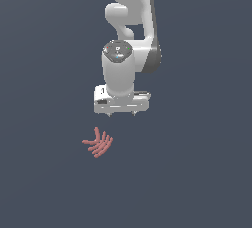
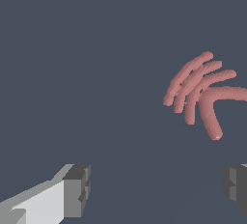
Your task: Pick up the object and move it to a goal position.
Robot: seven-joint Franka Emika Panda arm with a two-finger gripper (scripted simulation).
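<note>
Currently: white Panda arm's gripper (image 1: pixel 121 114) is spread and holds nothing, not even the small salmon-red bunch of curved, finger-like sausages (image 1: pixel 98 143).

Exterior view: the glossy white jointed arm (image 1: pixel 129 35) descends from twelve o'clock to a boxy white hand, with two short fingertips (image 1: pixel 109 114) pointing down at the flat dark slate-grey floor (image 1: pixel 197 183). The sausage bunch lies on that floor at about seven o'clock from the gripper, near it but not touching, its pieces fanned out like a hand of bananas. Wrist view: two grey finger pads (image 2: pixel 77 189) stand wide apart with only bare floor between them; the bunch (image 2: pixel 200 92) sits clear of both, outside the gap, at roughly three o'clock from the picture's centre. One sausage runs past the picture's edge. Whether the bunch lies flat or tilted cannot be told.
</note>
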